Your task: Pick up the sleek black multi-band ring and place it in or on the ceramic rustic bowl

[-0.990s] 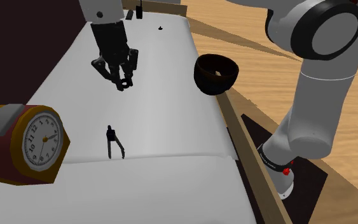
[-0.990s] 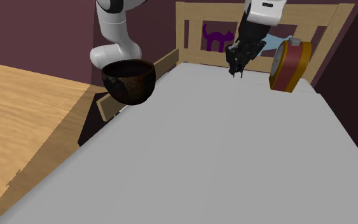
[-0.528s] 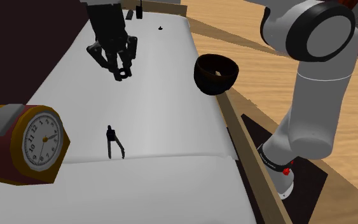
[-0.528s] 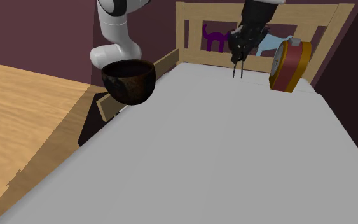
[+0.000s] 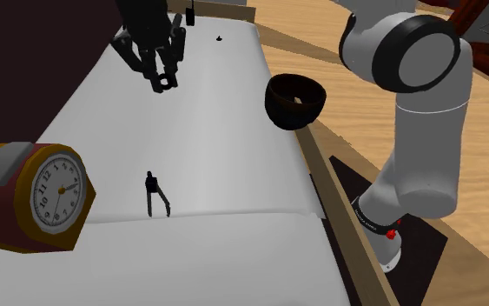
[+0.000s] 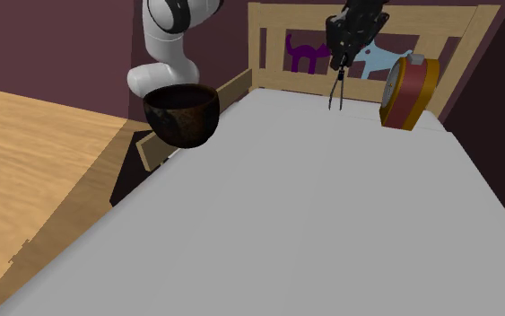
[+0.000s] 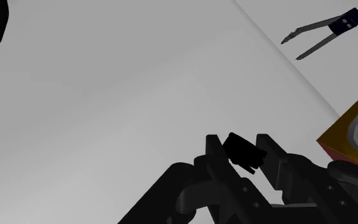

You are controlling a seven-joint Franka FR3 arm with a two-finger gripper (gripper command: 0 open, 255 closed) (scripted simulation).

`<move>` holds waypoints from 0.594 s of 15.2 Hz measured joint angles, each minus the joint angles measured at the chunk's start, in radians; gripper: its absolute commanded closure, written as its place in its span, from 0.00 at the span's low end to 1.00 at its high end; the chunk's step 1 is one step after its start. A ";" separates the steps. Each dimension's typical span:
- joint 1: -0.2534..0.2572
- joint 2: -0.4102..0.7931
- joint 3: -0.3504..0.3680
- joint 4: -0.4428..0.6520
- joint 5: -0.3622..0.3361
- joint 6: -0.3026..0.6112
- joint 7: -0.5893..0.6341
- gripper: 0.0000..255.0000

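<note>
I count one bed (image 5: 216,130), one dark bowl (image 5: 294,100), one red-and-yellow alarm clock (image 5: 34,196), one black drawing compass (image 5: 155,193), one purple cat shape (image 6: 304,54), one black ring (image 7: 244,153), one small dark block (image 5: 189,15), one dark speck (image 5: 221,38), and one end effector (image 5: 165,83), mine.

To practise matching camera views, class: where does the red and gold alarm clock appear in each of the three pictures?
Shoulder view: the alarm clock sits lower left on the white surface.
Second exterior view: upper right, in front of the wooden headboard.
Wrist view: beside the hand, which clasps the black ring.
Shared landmark: the black drawing compass, near the clock in every view.
</note>
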 measured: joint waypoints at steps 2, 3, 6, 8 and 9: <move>-0.040 -0.064 0.004 -0.086 0.023 0.021 -0.018 1.00; -0.073 -0.120 0.005 -0.169 0.043 0.048 -0.036 1.00; -0.166 -0.280 -0.003 -0.388 0.101 0.109 -0.109 1.00; -0.214 -0.373 -0.020 -0.502 0.133 0.130 -0.166 1.00; -0.232 -0.410 -0.029 -0.544 0.144 0.136 -0.192 1.00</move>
